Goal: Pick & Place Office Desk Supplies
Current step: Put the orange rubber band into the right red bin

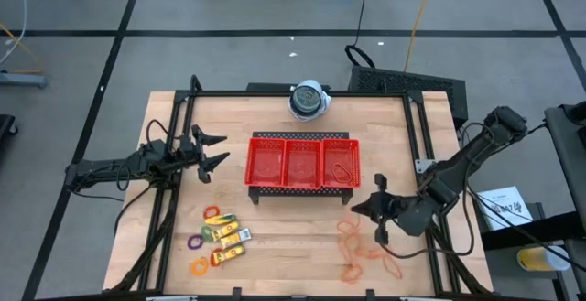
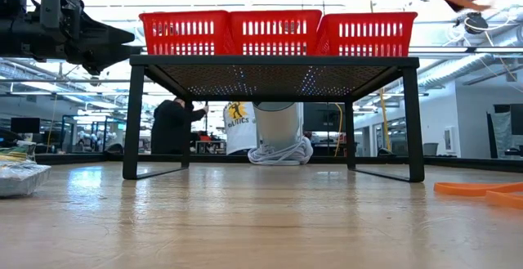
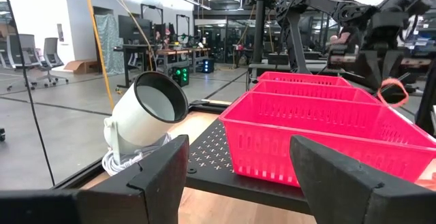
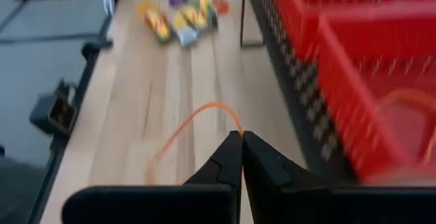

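My right gripper (image 1: pixel 366 208) hovers shut near the red mesh tray's (image 1: pixel 302 184) right front corner, with a thin orange rubber band (image 3: pixel 393 91) hanging from its tips. More orange bands (image 1: pixel 364 251) lie flat on the wood below it. One band (image 1: pixel 341 168) lies in the tray's right compartment. Yellow packets (image 1: pixel 229 237) and coloured rings (image 1: pixel 197 242) lie in a heap at the near left. My left gripper (image 1: pixel 212 152) waits open, left of the tray, with nothing between its fingers. My right gripper pinches the orange rubber band at one spot of its loop (image 4: pixel 235 124), just at the free ends of the two shut fingers. The fingers slant down toward the table's left. The rest of the loop (image 4: pixel 178 134) hangs slack, clear of the table.
The tray stands raised on a black perforated stand (image 2: pixel 274 60) in the table's middle. A round white-grey device (image 1: pixel 309 100) with a coiled cord sits behind it at the far edge. Black frame rails (image 1: pixel 169 200) run along both table sides. Bare wood (image 1: pixel 293 237) lies between the heaps.
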Controlling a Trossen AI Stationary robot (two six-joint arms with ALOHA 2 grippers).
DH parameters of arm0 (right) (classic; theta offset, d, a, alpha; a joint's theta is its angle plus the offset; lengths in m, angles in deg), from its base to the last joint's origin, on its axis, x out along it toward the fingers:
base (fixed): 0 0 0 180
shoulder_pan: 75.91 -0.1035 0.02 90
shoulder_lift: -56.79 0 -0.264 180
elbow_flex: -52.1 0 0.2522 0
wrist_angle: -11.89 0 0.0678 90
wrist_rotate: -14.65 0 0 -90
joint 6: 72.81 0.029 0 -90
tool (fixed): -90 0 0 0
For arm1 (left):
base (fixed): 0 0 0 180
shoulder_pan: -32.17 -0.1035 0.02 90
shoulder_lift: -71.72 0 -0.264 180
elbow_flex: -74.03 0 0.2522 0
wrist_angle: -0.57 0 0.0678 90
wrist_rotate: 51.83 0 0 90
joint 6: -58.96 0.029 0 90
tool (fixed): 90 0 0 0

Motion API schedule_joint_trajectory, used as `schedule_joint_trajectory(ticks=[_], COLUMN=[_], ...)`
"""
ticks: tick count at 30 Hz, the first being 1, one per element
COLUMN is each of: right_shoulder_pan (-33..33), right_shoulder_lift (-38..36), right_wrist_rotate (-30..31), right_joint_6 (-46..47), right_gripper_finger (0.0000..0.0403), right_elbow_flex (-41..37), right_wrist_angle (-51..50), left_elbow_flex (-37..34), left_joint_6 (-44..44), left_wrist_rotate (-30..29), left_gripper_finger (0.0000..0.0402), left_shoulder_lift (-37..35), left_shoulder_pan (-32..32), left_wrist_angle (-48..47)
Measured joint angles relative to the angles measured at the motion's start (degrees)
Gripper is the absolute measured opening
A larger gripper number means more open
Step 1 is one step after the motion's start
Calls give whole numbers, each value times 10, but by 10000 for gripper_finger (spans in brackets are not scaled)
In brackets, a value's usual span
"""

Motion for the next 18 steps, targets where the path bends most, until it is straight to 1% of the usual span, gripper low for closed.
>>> schedule_joint_trajectory(ticks=[3, 6, 10, 14, 18], right_shoulder_pan=[18, 43, 77, 113, 151], right_shoulder_lift=[0, 0, 0, 0, -2], right_wrist_rotate=[20, 23, 23, 23, 23], right_joint_6=[-52, -108, -178, -225, -244], right_gripper_finger=[0, 0, 0, 0, 0], right_elbow_flex=[0, 0, 0, 1, 1], right_wrist_angle=[64, 126, 183, 201, 201], left_elbow_flex=[0, 0, 0, 0, 0], left_joint_6=[0, 0, 0, 0, 0], left_wrist_rotate=[0, 0, 0, 0, 0], left_gripper_finger=[267, 267, 267, 267, 267], left_shoulder_lift=[0, 0, 0, 0, 0], left_shoulder_pan=[0, 0, 0, 0, 0], left_wrist_angle=[0, 0, 0, 0, 0])
